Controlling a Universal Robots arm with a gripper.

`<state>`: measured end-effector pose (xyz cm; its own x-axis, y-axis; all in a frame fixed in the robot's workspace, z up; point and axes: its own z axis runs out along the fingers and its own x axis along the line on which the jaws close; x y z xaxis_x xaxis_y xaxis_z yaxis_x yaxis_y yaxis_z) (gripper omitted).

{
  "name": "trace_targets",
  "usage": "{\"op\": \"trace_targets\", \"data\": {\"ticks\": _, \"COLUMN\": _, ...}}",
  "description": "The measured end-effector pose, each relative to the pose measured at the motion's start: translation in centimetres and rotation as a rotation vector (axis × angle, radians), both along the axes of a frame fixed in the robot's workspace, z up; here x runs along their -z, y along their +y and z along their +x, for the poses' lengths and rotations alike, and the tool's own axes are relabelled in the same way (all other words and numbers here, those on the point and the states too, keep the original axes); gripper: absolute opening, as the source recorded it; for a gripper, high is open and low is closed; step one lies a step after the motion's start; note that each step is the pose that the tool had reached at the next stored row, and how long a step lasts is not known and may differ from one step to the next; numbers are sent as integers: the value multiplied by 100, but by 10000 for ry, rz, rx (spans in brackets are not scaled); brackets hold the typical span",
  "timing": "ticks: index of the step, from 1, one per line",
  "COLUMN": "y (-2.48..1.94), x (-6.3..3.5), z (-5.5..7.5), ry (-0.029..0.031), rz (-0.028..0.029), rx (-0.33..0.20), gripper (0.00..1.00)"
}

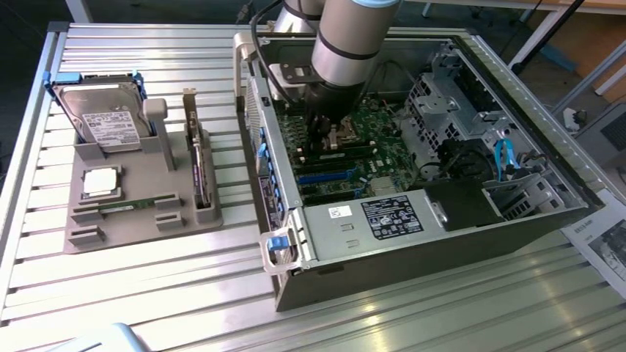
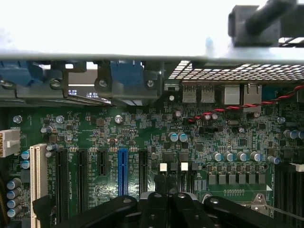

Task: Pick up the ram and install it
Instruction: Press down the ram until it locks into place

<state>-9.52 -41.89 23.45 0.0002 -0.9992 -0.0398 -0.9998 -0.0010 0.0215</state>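
We are looking at a slatted metal table (image 1: 146, 293) carrying an open computer case (image 1: 391, 249), into which the grey robot arm (image 1: 352, 44) is reaching from the top centre of the exterior view. Its gripper (image 2: 166, 187) is hovering over the green motherboard (image 1: 377, 150) with its black fingers (image 2: 156, 204) pressed together, and we are seeing no green stick between them. To the exterior view's left of the case, a grey holder (image 1: 98, 238) is carrying a hard drive (image 1: 108, 121), a square silver processor chip (image 1: 101, 182) and, lower down, the ram (image 1: 132, 206), which is not yet picked up and is well apart from the gripper. The ram is lying in its slot in the lower left of the exterior view. Its long axis is running roughly across the frame and rising a little toward the case, with one end pointing at the exterior view's left edge and the other at the case wall. We are judging that a good pick means opening the claw before descending and bringing it squarely over the stick. It also means closing across the thin faces near the middle of its length, then lifting straight out of the slot so the board is not twisting or scraping.
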Motion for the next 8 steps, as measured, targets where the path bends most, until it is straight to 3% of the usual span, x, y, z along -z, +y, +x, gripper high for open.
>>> {"op": "trace_targets", "data": {"ticks": 8, "y": 19, "x": -30, "z": -1, "ry": 2, "rz": -20, "rx": -1, "gripper": 10}}
